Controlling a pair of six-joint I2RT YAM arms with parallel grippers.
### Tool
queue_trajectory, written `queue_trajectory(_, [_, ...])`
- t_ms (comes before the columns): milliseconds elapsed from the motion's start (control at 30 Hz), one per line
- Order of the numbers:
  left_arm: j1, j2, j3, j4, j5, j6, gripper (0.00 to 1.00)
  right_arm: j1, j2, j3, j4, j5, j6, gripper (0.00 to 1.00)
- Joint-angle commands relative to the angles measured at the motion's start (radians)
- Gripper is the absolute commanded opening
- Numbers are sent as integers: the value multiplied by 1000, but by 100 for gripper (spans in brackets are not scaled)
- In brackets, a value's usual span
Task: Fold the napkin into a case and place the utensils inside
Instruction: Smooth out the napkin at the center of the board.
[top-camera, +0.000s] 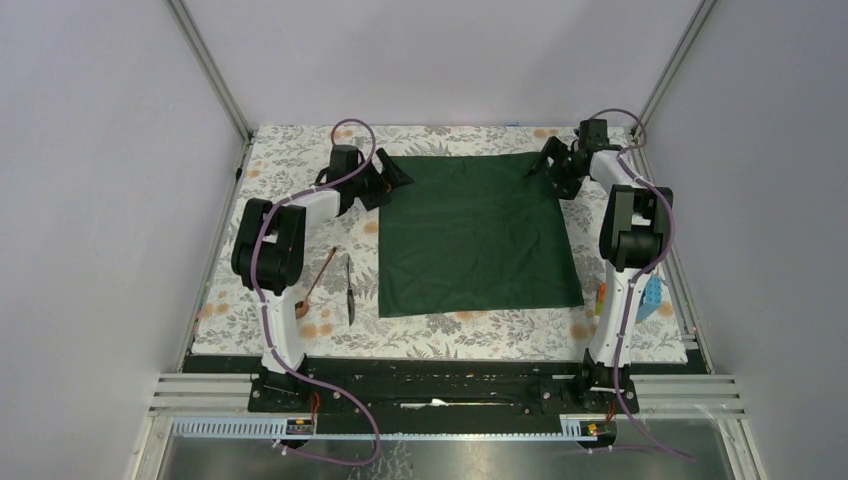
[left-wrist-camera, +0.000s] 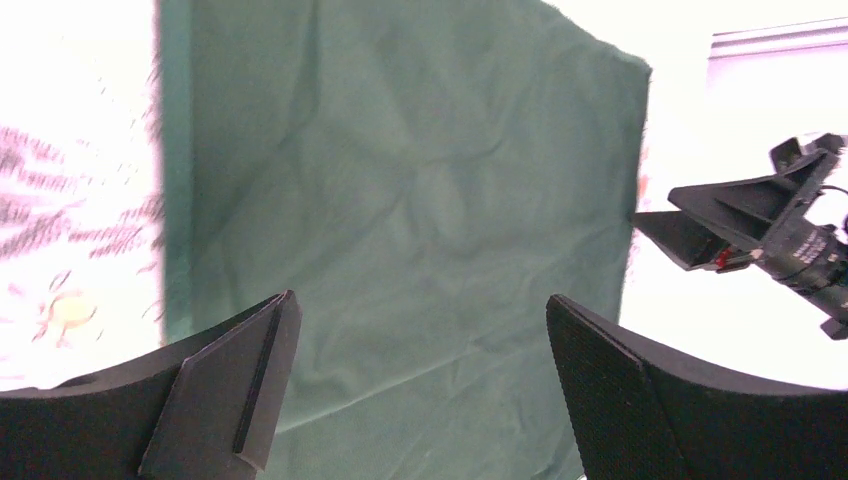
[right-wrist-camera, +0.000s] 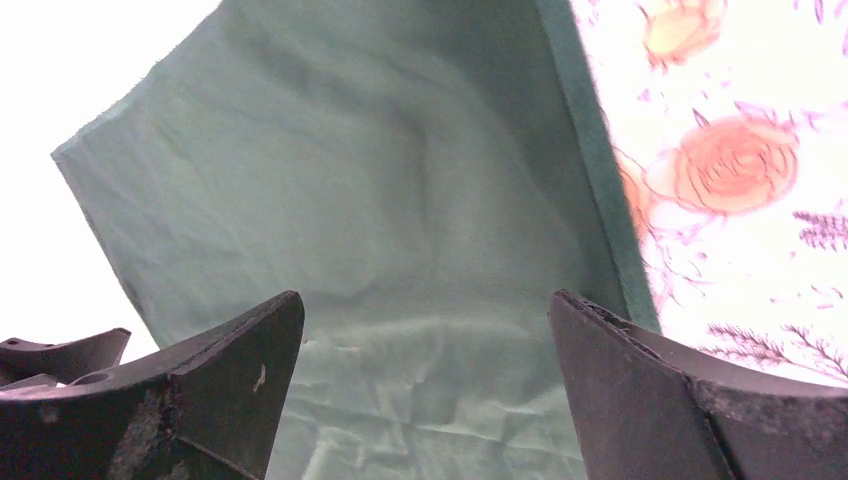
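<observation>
The dark green napkin (top-camera: 475, 235) lies flat and unfolded in the middle of the floral tablecloth (top-camera: 450, 335). My left gripper (top-camera: 393, 178) is open at the napkin's far left corner, its jaws wide apart over the cloth (left-wrist-camera: 420, 200). My right gripper (top-camera: 541, 165) is open at the far right corner, jaws wide apart over the cloth (right-wrist-camera: 400, 220). The copper spoon (top-camera: 316, 283) and the black knife (top-camera: 350, 290) lie side by side on the tablecloth left of the napkin. The right gripper also shows in the left wrist view (left-wrist-camera: 700, 235).
Bright toy blocks (top-camera: 650, 297) lie at the right edge beside the right arm. Grey walls and metal posts enclose the table on three sides. A metal rail (top-camera: 450, 395) runs along the near edge.
</observation>
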Motion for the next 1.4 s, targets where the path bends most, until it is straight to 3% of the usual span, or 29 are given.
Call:
queue_trajectory(0, [6,11,119,78,45,10,99,17,39,180,-32,-55,3,100])
queue_trajectory(267, [27,244,339,205,102,-102,99,23,291,504,35,-198,122,100])
queue_trajectory(467, [42,382,441,248,55,-126,99,21,392,579,149,-225,186,100])
queue_trajectory(867, [101,468,474,199,22,-129,99,-50,482,624,50,-67,137,100])
queue_trajectory(1133, [100,390,619,-80,20,64,99,-45,479,778,-18,-83,82,100])
queue_trajectory(1233, [94,270,636,-177,10,119,99,-24,347,769,-111,-20,19,100])
queue_trajectory(1367, [86,67,599,-342,-39,159,99,35,108,681,-269,179,-68,100])
